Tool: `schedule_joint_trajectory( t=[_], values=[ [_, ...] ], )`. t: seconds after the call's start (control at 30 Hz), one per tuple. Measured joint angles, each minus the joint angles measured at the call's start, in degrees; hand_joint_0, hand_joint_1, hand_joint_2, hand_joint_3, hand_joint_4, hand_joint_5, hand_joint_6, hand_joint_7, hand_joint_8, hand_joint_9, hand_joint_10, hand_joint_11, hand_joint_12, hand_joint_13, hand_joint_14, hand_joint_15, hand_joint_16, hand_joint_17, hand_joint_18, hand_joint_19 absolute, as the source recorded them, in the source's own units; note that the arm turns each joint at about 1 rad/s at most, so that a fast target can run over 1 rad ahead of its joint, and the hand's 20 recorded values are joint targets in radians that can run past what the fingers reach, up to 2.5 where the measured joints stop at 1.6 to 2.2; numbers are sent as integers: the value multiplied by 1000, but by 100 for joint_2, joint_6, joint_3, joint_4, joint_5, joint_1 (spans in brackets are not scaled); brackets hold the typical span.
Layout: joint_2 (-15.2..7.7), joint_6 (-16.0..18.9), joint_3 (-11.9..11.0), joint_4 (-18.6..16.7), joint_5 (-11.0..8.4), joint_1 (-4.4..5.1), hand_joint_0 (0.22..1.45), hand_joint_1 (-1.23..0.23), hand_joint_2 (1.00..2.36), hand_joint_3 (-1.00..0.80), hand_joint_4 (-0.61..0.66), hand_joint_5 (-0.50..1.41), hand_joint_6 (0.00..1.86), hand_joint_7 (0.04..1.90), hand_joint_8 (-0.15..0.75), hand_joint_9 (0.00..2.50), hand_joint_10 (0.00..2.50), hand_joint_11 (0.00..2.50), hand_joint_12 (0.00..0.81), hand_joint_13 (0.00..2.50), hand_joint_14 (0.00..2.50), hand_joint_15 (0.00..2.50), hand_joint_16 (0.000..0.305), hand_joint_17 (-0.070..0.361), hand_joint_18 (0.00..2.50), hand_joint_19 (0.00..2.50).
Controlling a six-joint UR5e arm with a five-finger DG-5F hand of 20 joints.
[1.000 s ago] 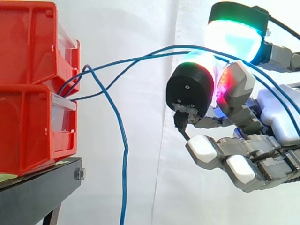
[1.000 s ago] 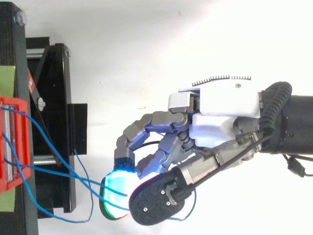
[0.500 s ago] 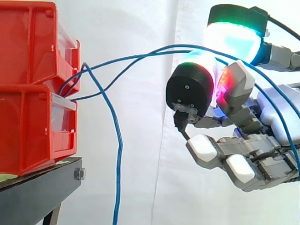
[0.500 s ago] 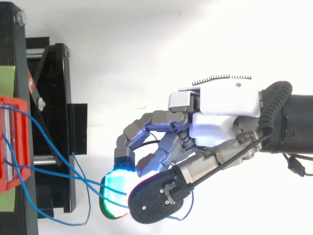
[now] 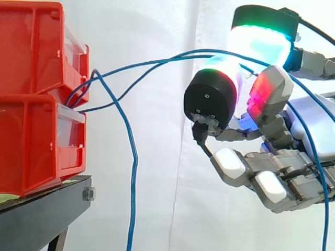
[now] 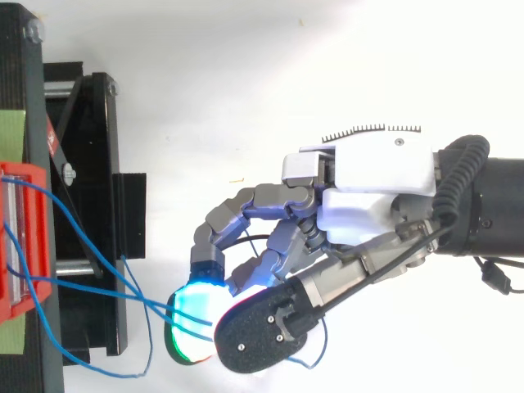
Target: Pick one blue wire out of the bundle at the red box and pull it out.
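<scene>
Well clear of the fingers, open space lies between the hand point(image 5: 322, 123) and the red boxes point(image 5: 36, 94), which are stacked on a black stand point(image 5: 47, 206) before a plain white curtain point(image 5: 157, 157). Thin blue wires point(image 5: 157, 61) arc from the box fronts to the fingers, which curl and seem to pinch them between glowing rounded pads point(image 5: 259, 44). Another strand point(image 5: 133, 172) hangs beyond the fingertips, nearer the boxes.
</scene>
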State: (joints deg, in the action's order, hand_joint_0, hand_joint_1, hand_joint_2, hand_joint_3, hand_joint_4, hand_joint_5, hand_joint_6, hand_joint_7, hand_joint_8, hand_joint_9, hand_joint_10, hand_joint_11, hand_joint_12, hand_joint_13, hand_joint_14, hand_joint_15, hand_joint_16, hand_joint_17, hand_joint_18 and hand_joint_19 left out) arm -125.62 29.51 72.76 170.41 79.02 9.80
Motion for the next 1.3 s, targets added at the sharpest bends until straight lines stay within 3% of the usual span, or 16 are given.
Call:
schedule_joint_trajectory(
  t=[0.37,0.77,1.07,1.3],
  values=[
    [1,-176,0,6,0,-32,586,-809,1007,-113,-17,-85,909,870,258,1168,23,627,409,643,16,396,72,162,516,598],
    [150,-806,1,99,-7,-152,583,-824,1004,-97,-18,-76,896,902,256,926,18,383,412,564,13,331,74,166,458,538],
    [318,-1197,1,465,-17,-244,579,-834,1002,-84,-31,-72,890,919,241,818,12,298,415,522,14,311,74,167,410,515],
    [461,-1707,1,802,-31,-298,580,-841,1000,-80,-24,-70,887,931,245,805,12,292,418,506,12,315,75,168,400,504]
  ],
)
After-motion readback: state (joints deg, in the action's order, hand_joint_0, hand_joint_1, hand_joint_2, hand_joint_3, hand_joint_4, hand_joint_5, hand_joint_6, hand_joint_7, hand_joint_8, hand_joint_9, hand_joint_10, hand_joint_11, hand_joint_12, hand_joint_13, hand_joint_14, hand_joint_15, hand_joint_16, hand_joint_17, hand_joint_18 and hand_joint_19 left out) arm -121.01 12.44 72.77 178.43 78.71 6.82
